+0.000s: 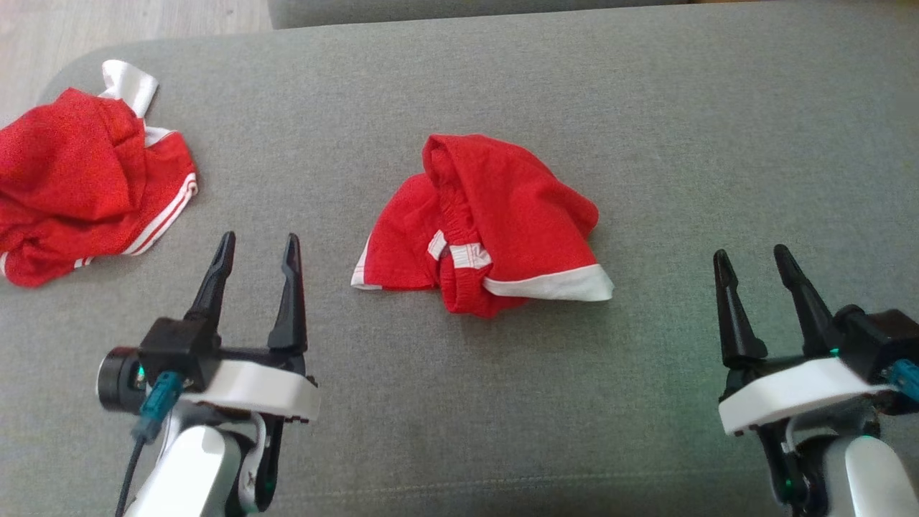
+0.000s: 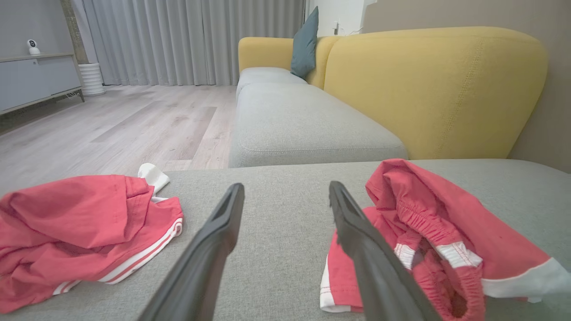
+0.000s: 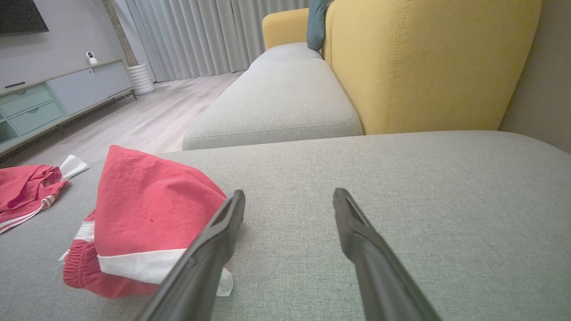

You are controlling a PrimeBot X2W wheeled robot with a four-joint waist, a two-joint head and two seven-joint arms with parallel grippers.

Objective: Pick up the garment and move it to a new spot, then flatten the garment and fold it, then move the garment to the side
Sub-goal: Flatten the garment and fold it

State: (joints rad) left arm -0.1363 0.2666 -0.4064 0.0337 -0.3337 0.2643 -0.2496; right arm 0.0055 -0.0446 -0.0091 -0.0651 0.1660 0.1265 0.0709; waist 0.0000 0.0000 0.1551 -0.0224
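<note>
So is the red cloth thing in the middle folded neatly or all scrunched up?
Scrunched up. The red garment with white trim lies in a lumpy heap on the grey fabric cushion, its elastic waistband bunched.

A home living room: beyond the left gripper (image 2: 285,187) stretches a sofa (image 2: 303,125) with grey seats and yellow backs, a teal cushion (image 2: 305,42) propped on it. Left of the gripper are wood-plank floor (image 2: 134,120), grey curtains (image 2: 192,40) and a low sideboard (image 2: 35,80).

Teal cushion (image 2: 305,44) leans against yellow sofa backrest (image 2: 437,89).
</note>
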